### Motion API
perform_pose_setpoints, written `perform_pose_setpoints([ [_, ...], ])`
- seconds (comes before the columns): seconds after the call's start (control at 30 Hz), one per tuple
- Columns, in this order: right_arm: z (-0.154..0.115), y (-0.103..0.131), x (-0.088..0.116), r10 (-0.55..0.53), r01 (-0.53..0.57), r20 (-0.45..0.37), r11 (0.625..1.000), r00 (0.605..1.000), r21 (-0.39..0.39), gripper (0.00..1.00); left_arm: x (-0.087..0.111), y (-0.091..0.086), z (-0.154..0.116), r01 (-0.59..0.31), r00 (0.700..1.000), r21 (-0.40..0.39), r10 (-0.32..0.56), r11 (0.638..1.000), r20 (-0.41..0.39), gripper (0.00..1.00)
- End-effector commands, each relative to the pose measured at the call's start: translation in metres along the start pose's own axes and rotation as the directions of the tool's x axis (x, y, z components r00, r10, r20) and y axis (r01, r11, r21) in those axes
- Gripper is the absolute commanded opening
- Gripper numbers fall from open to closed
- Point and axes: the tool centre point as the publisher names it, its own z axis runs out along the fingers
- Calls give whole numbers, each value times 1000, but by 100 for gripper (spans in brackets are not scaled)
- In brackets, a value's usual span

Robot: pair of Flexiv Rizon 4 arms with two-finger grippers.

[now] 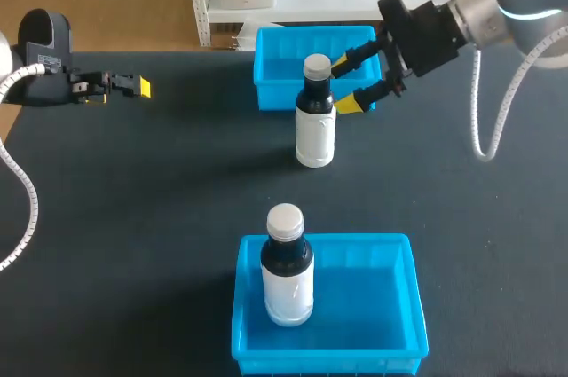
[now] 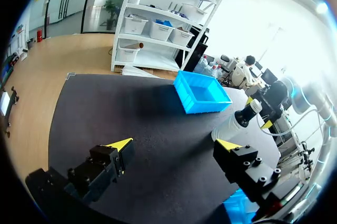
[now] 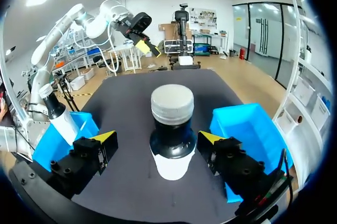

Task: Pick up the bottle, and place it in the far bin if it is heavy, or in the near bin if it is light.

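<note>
White plastic bottle with dark neck and pale screw cap (image 1: 314,133) stands upright mid-table, just near side of far blue plastic bin (image 1: 275,58). Right gripper (image 1: 347,82) straddles neck, yellow tips spread, neither seen touching, nothing held. Advice: centre neck, close squarely below cap, lift straight to gauge weight. Twin bottle (image 1: 287,279) stands in near blue plastic bin (image 1: 390,306). Left gripper (image 1: 133,86) far left, spread wide, empty.
</note>
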Motion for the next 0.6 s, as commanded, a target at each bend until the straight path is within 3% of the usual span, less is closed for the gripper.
perform_pose_setpoints([
  [0.03, 10, 1, -6, -1, 1, 6, 1000, 1000, -8, 100, 0, 0, 0, 0, 1000, 0, 0, 1000, 0, 100],
  [0.43, 33, 5, -14, 18, -18, 11, 1000, 1000, 11, 100, 0, 0, 0, 0, 1000, 0, 0, 1000, 0, 100],
  [0.47, 34, 5, -13, 21, -21, 12, 1000, 1000, 11, 84, 0, 0, 0, 0, 1000, 0, 0, 1000, 0, 100],
  [0.5, 35, 5, -13, 23, -23, 12, 1000, 1000, 11, 50, 0, 0, 0, 0, 1000, 0, 0, 1000, 0, 100],
  [0.57, 37, 5, -12, 26, -26, 11, 1000, 1000, 12, 37, 0, 0, 0, 0, 1000, 0, 0, 1000, 0, 100],
  [0.6, 38, 5, -12, 26, -26, 11, 1000, 1000, 12, 24, 0, 0, 0, 0, 1000, 0, 0, 1000, 0, 100],
])
